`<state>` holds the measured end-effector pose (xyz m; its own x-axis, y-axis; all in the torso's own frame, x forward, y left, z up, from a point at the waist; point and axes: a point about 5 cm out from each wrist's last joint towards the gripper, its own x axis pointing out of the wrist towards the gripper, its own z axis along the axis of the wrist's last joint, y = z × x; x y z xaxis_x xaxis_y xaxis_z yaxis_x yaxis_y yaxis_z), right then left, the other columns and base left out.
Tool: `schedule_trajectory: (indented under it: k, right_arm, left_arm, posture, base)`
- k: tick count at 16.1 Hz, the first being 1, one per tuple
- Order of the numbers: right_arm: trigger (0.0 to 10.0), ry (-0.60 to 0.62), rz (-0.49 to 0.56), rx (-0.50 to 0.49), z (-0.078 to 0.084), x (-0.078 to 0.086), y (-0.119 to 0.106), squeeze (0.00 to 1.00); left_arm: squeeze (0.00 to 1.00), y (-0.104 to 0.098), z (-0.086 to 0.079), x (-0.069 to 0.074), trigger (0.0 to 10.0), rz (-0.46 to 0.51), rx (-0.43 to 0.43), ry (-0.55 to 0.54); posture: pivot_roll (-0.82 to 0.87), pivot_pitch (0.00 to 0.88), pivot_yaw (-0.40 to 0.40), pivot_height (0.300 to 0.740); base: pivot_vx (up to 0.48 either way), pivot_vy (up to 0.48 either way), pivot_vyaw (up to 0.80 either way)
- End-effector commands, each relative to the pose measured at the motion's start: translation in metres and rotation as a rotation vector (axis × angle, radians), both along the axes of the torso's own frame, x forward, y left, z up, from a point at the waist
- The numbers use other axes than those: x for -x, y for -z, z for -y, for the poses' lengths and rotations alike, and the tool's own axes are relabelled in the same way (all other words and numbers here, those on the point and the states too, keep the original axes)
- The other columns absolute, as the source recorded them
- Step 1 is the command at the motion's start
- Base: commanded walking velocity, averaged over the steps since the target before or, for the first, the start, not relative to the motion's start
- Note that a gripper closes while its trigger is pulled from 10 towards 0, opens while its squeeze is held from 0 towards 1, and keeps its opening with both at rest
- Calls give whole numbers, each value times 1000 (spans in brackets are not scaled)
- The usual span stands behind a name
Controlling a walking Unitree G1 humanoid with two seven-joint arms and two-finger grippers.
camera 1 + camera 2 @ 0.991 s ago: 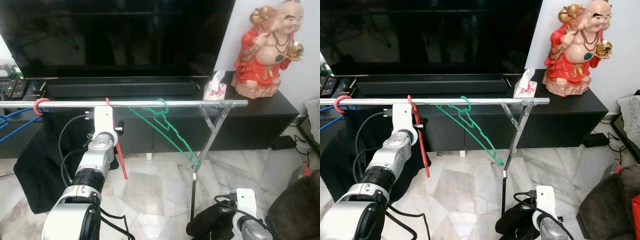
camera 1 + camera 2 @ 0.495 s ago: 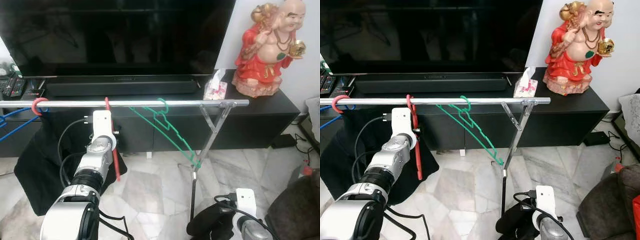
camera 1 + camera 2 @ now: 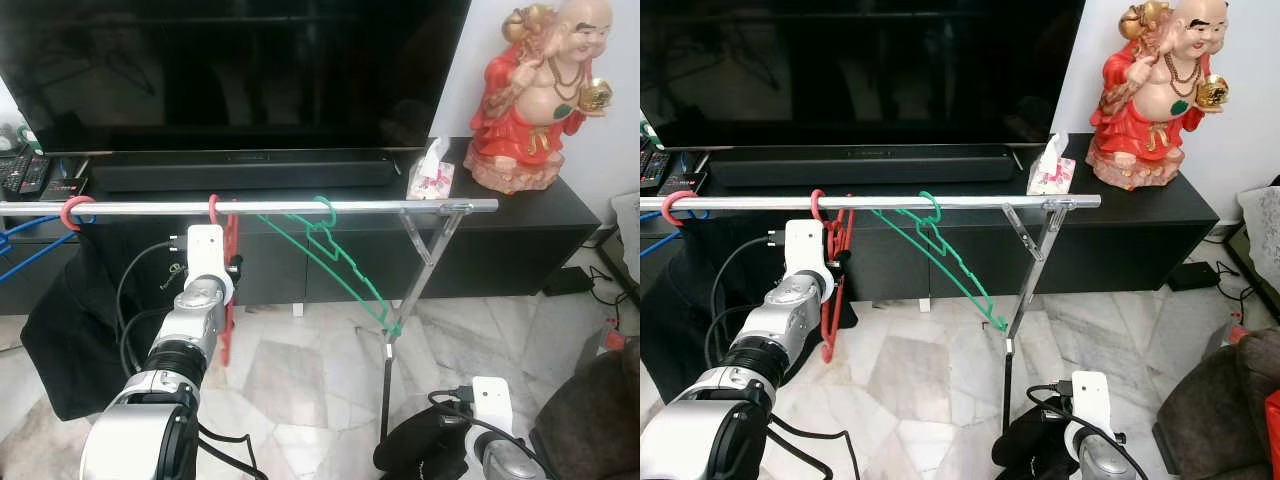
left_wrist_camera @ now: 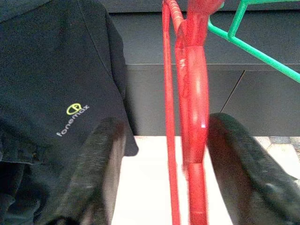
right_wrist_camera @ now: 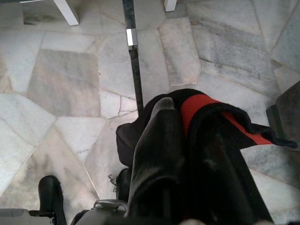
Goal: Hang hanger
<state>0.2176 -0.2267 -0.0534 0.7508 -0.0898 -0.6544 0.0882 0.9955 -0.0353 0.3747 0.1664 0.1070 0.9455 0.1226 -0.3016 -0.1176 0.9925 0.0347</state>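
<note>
Big TV (image 3: 230, 70) on black cabinet (image 3: 520, 235), marble floor (image 3: 300, 380), white wall (image 3: 460, 80) at rt.

We see a red hanger (image 3: 226, 262), a green hanger (image 3: 335, 258), a silver rail (image 3: 300, 207), a black T-shirt (image 4: 56, 89) with yellow-green logo, a red-robed statue (image 3: 535, 95), grey-veined marble floor (image 3: 310, 380), black fingers (image 4: 101, 173).

Red hanger (image 3: 226, 262) swung from slanted to hanging vertical on rail (image 3: 250, 208).
</note>
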Motion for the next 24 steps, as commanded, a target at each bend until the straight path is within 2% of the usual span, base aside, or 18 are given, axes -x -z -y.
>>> schedule_trajectory:
  k: [1,22,24]
  right_arm:
    - [10000,-2,0,11,3,0,-1,0]
    - [10000,-5,-1,6,3,0,-1,0]
    - [10000,-5,-1,7,3,0,-1,0]
  left_arm:
    - [0,-5,0,-3,0,15,4,5]
    - [0,1,-1,1,0,30,-6,25]
    - [0,-2,0,5,0,99,-65,101]
  posture:
    - [-98,40,-43,740]
    - [-100,38,-44,740]
    - [-101,34,-43,740]
  base:
    - [0,0,0]
    - [0,0,0]
    - [0,0,0]
